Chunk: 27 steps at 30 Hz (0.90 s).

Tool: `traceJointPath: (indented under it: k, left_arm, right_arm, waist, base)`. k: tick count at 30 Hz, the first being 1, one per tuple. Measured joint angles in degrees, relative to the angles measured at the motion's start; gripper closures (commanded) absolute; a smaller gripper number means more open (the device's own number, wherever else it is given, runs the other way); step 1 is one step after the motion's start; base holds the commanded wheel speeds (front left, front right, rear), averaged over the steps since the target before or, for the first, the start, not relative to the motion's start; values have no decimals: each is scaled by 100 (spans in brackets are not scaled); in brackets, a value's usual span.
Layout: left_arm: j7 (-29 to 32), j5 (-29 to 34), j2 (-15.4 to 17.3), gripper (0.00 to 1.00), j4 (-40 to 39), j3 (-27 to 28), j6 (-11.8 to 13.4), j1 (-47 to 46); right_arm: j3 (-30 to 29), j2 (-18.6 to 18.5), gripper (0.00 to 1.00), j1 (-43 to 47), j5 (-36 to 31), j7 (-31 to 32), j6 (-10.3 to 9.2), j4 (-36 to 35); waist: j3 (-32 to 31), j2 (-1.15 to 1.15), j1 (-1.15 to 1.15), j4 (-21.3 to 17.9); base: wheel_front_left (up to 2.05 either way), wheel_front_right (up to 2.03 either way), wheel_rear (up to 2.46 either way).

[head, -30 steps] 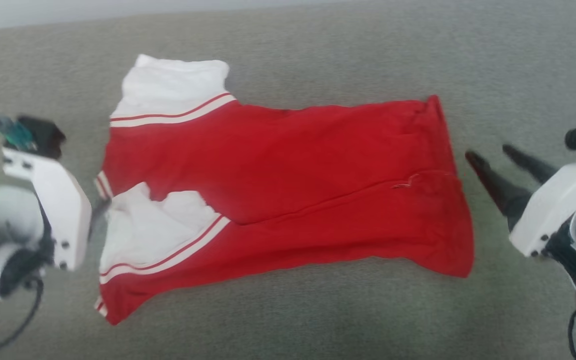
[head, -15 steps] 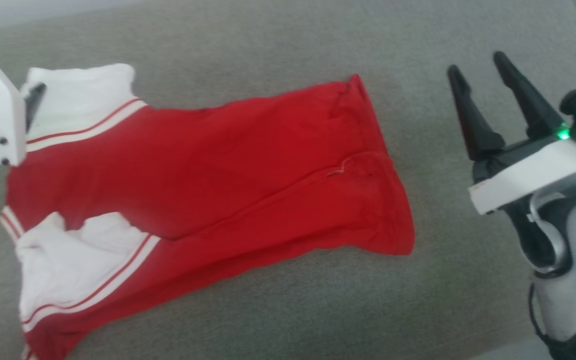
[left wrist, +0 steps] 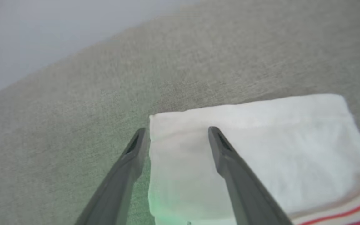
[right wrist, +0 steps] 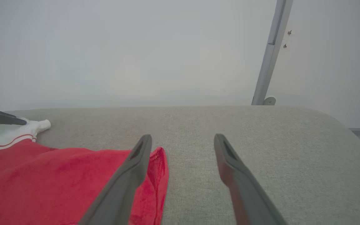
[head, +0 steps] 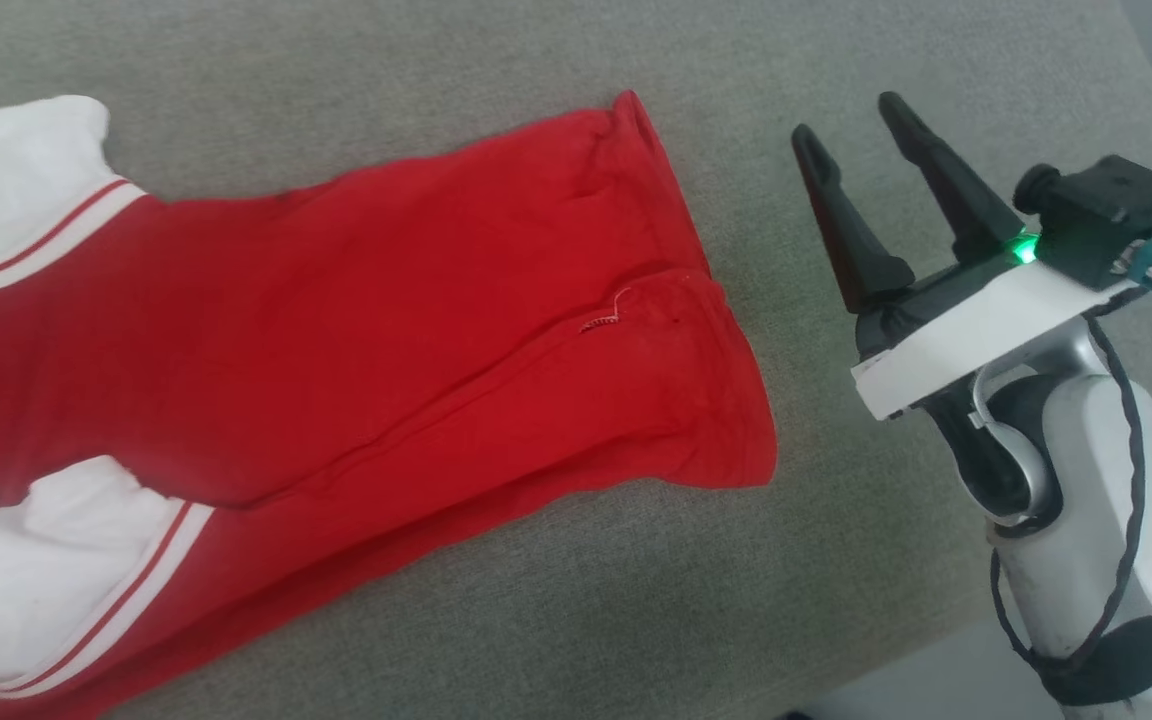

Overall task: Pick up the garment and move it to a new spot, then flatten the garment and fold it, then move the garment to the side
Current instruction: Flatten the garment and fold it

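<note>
We see the bright red soft T-shirt with white sleeves and red-white stripe trim [head: 336, 330] lying spread on the grey-green woven fabric surface [head: 536, 620], its hem to the right and its sleeves to the left. It lies flat. A long edge running along its middle suggests that the near side is folded in over the body, so we judge the move and the flattening done and the folding begun. The crosswise fold and the final move to the side are left.

Our right gripper [head: 848, 118] stands with its dark fingers spread and empty, just right of the hem and not touching it. Our left gripper [left wrist: 177, 130] is likewise spread wide and holds nothing, straddling a corner of the far white sleeve [left wrist: 261, 150]. Whether its tips touch the cloth we cannot tell.
</note>
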Motion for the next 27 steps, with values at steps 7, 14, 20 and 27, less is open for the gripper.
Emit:
traceJointPath:
  k: [7,14,20,27]
  left_arm:
    - [555,-54,-59,58,599,-46,42,-289]
    - [971,-147,-300,100,679,-63,132,-587]
    - [932,-58,-568,100,610,-145,82,-870]
    - [823,38,-976,100,635,-248,24,-1194]
  right_arm:
    - [222,-87,0,-134,192,230,0,44]
    - [324,-107,0,-370,436,712,0,185]
    - [621,-232,0,-1033,538,1312,0,544]
    - [936,-291,0,-1831,573,2136,0,1446]
  waist:
    - [233,0,0,-112]
    - [373,0,0,21]
    - [495,0,0,270]
    - [641,0,0,606]
  base:
    - [0,0,0]
    - [0,0,0]
    - [0,0,0]
    - [0,0,0]
